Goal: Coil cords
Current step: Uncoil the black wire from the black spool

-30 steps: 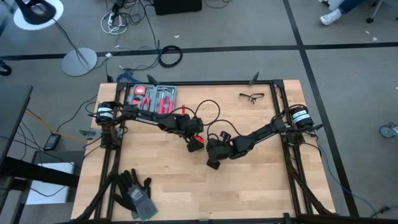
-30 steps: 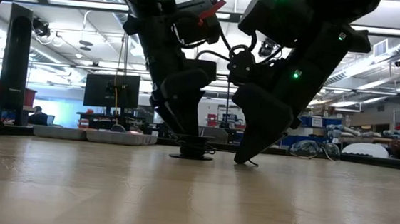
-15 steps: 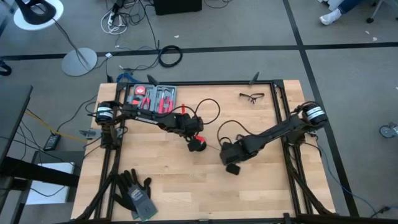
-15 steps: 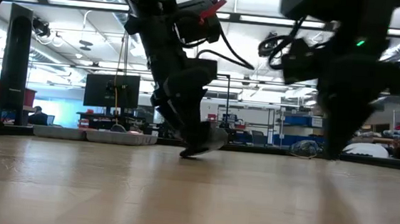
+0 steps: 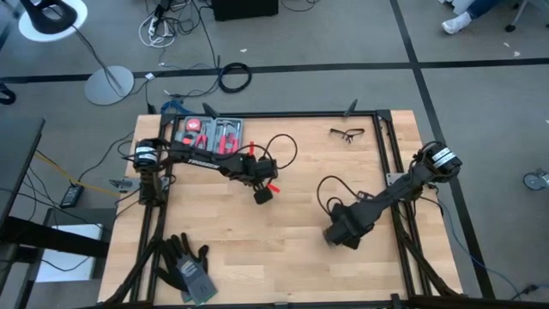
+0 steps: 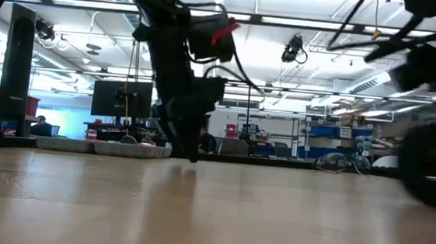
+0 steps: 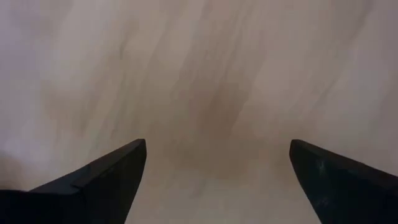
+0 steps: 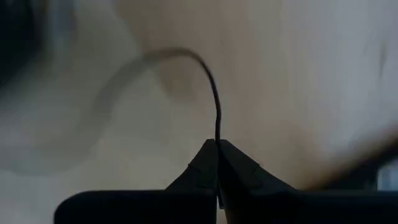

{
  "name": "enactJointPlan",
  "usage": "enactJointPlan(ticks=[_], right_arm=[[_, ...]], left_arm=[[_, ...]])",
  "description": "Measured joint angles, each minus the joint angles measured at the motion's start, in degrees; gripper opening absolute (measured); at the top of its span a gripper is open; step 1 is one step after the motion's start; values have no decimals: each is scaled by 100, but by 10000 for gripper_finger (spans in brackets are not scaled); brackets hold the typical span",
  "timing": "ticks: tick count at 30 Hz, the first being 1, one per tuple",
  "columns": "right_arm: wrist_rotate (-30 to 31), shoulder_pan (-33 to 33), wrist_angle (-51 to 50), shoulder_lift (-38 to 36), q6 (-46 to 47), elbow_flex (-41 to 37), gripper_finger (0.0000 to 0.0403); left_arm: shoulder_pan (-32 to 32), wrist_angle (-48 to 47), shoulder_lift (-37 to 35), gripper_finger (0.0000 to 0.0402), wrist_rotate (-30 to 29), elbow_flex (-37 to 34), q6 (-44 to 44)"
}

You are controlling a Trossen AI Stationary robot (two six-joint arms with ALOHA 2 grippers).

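Fingers, right: your right gripper point(image 8: 217, 163) has its fingers point(image 8: 239, 171) clenched on the thin black cord point(image 8: 215, 106); the strand leaves the pinched tips and arcs away over the desk point(image 8: 298, 81).
Fingers, left: your left gripper point(image 7: 217, 174) stands released, fingers point(image 7: 102, 174) spread wide with only bare wood between them.
Right gripper position: low over the desk's right half in the high view point(image 5: 341, 232), well apart from the left one.
Left gripper position: near the desk's middle point(image 5: 262, 193), pointing down.
Cord position: one stretch is at the right gripper's fingertips; where its far end lies you cannot tell.
Hard to make out: in the low view the right arm is a dark smear cut off at the edge point(image 6: 433, 166), so its fingers do not read there; the puck cannot be picked out in any view.
Elsewhere on the desk: tool tray point(image 5: 210, 133), glasses point(image 5: 346, 133), gloves point(image 5: 187, 268).
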Motion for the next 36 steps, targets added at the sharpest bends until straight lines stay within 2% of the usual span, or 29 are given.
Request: enactJointPlan(ticks=[6, 13, 21, 27, 29, 33, 36], right_arm=[[1031, 39, 1114, 51, -250, 2, 9], [3048, -138, 1642, 70, -432, 9, 8], [3362, -851, 1609, 66, -878, 9, 17], [4692, -943, 1608, -105, -971, 38, 35], [4951, -927, 1635, -222, -989, 91, 39], [5007, -793, 1651, -547, -1054, 177, 43], [4741, -610, 1648, -847, -1045, 176, 43]], left_arm=[[-26, 190, -22, 400, 155, 22, -25], [-28, 294, -22, 400, 210, 24, -84], [-28, 258, -22, 400, 210, 26, -88], [-31, 262, -23, 400, 211, 26, -86], [-31, 262, -22, 400, 210, 26, -86], [-31, 264, -22, 400, 214, 26, -86], [-31, 265, -25, 400, 214, 31, -86]])
